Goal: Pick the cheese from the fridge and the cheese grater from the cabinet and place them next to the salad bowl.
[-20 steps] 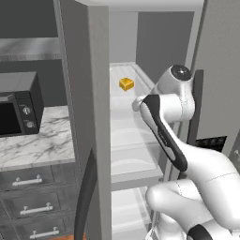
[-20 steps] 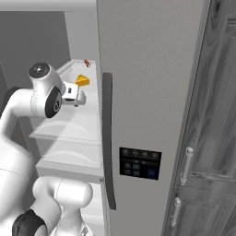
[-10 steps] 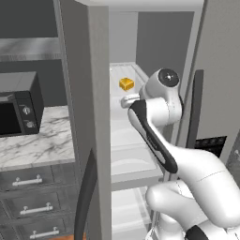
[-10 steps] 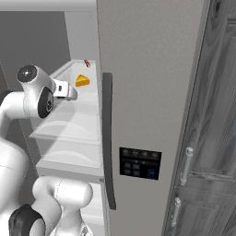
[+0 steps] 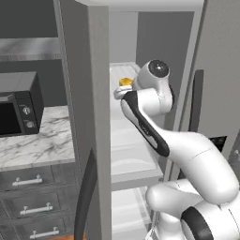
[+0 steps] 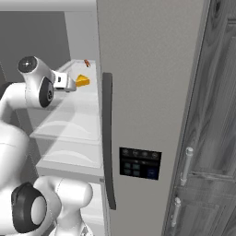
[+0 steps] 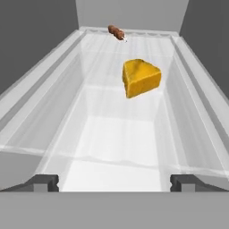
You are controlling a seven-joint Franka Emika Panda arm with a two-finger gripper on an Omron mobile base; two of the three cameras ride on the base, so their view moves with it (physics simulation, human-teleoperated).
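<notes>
Inside the grey fridge, the cheese is sitting on a white glass shelf, the gripper hanging spread wide, empty

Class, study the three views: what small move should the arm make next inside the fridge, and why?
Probably ease the tool forward along the shelf toward the cheese. Its jaws stand wide open and empty, and the wedge sits ahead of the fingertips, slightly right of centre, not yet between them.

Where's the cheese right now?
The cheese sits on the fridge's glass shelf, ahead of the open gripper and slightly right in the hand view, with a small brown item behind it.
</notes>
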